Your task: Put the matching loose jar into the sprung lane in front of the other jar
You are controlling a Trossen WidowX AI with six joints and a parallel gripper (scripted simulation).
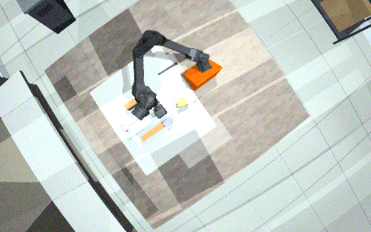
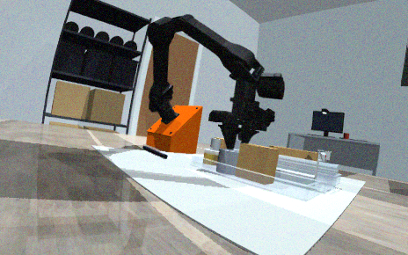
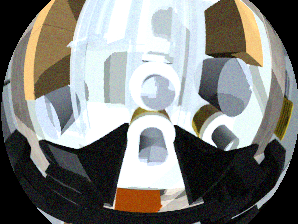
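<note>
My gripper (image 1: 150, 115) (image 2: 237, 146) (image 3: 150, 128) is shut on a jar (image 3: 151, 122), which has a white rim, grey centre and yellow band. Directly ahead of it in the wrist view is another white-rimmed jar (image 3: 156, 91) in the clear lane (image 3: 85, 75); its body is hidden below the rim. A yellow-banded loose jar (image 3: 202, 120) stands to the right, outside the fingers. In the exterior view a yellow-banded jar (image 2: 210, 158) shows left of the near grey cylinder; I cannot tell which jar it is. The held jar's base, front stop and pusher contact are not clear.
Grey cylinders (image 3: 235, 90) (image 3: 60, 110) (image 2: 227, 161) flank the lane front. Tan blocks (image 1: 152, 132) (image 2: 257, 163) (image 3: 232, 30) line both sides. A yellow block (image 1: 181, 102) (image 3: 285, 119) lies beyond the loose jar. The orange base (image 1: 197, 80) (image 2: 185, 132) and dark bar (image 1: 167, 69) (image 2: 155, 152) are farther off.
</note>
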